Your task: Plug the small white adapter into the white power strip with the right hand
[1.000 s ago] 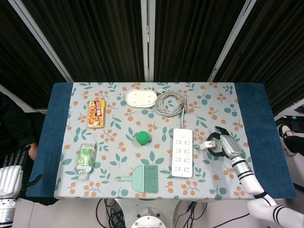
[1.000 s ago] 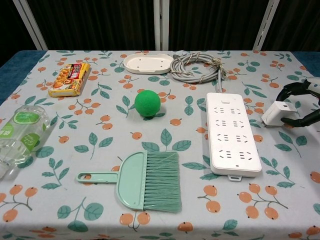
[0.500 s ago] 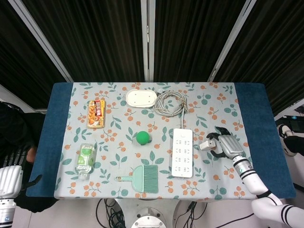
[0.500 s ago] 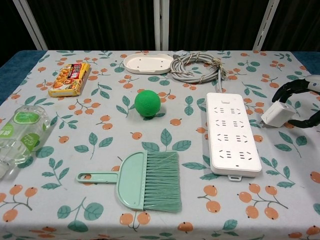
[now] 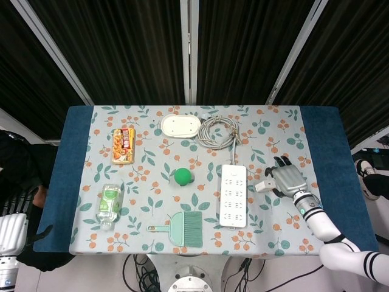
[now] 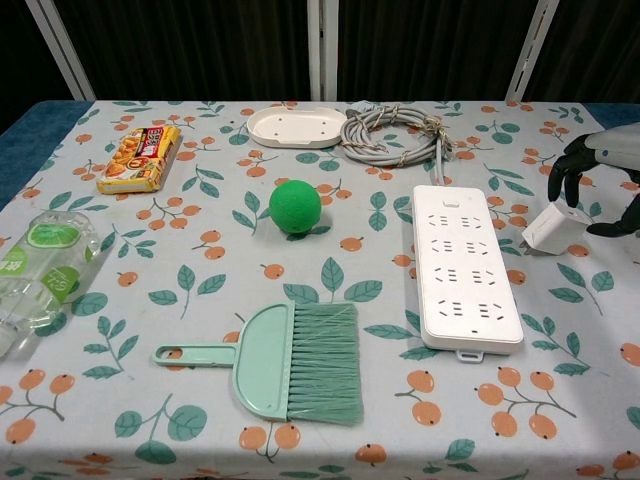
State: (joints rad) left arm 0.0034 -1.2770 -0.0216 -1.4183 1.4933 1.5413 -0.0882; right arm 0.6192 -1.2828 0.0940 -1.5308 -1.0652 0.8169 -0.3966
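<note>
The small white adapter (image 6: 555, 228) lies on the tablecloth just right of the white power strip (image 6: 465, 268), apart from it. My right hand (image 6: 600, 175) hovers palm-down over the adapter with its dark fingers (image 6: 560, 180) spread above it and the thumb near its right end. In the head view the adapter (image 5: 265, 186) sits between the power strip (image 5: 234, 195) and the right hand (image 5: 289, 180). The strip's sockets all show bare. My left hand (image 5: 15, 228) shows only partly at the lower left edge, off the table.
The strip's coiled grey cable (image 6: 395, 132) and a white oval dish (image 6: 296, 127) lie at the back. A green ball (image 6: 295, 207), a green hand brush (image 6: 290, 358), a snack pack (image 6: 140, 157) and a plastic bottle (image 6: 35, 265) lie to the left.
My right hand has turned from a curled pose around the adapter to palm-down with fingers spread over it. The adapter has stayed where it was.
</note>
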